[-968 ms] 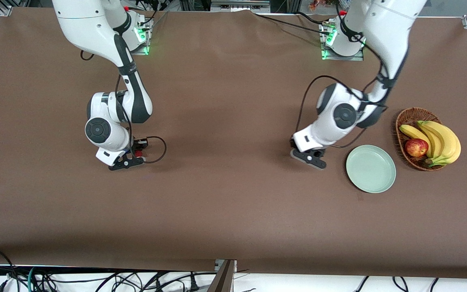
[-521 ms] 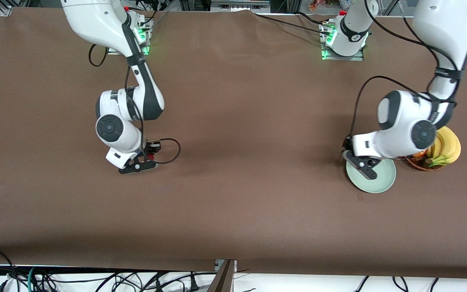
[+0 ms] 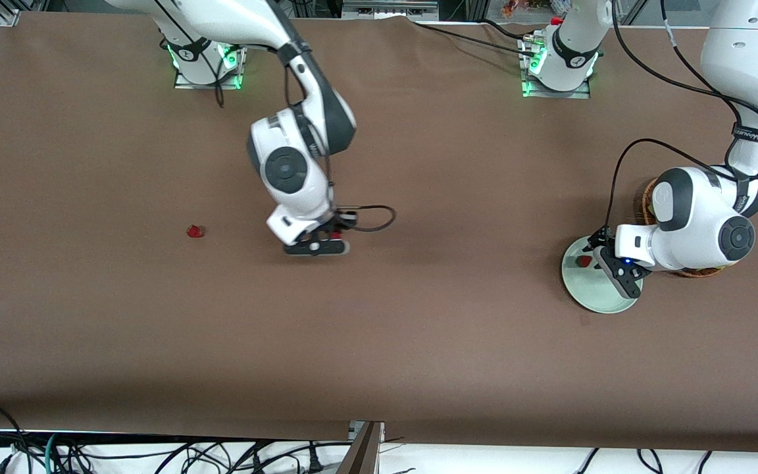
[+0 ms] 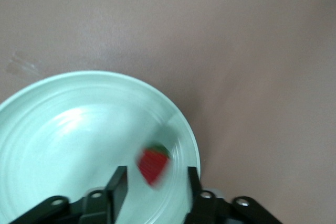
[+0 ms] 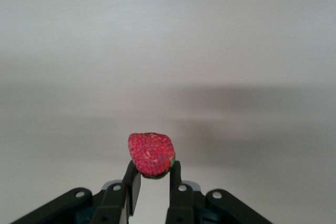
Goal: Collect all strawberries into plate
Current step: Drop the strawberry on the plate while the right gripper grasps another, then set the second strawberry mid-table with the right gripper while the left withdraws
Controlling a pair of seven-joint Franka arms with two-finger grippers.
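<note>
The pale mint-green plate (image 3: pixel 591 291) lies toward the left arm's end of the table. A strawberry (image 3: pixel 585 261) lies in it near the rim. My left gripper (image 3: pixel 610 271) hangs low over the plate, open. In the left wrist view that strawberry (image 4: pixel 153 165) shows blurred between the spread fingers (image 4: pixel 118 186), touching neither, with the plate (image 4: pixel 79 129) under it. My right gripper (image 3: pixel 326 241) is over the middle of the table, shut on a second strawberry (image 5: pixel 151 153), pinched by its green end. A third strawberry (image 3: pixel 195 231) lies on the bare table toward the right arm's end.
A brown wicker basket (image 3: pixel 643 204) stands beside the plate, farther from the front camera, and is mostly hidden by the left arm. The brown table cover (image 3: pixel 418 329) stretches bare between the two arms. Cables hang below the front edge.
The left arm swung over the plate and its gripper opened, leaving a strawberry in the plate. The right arm rose and moved toward the table's middle with a strawberry, uncovering another on the table.
</note>
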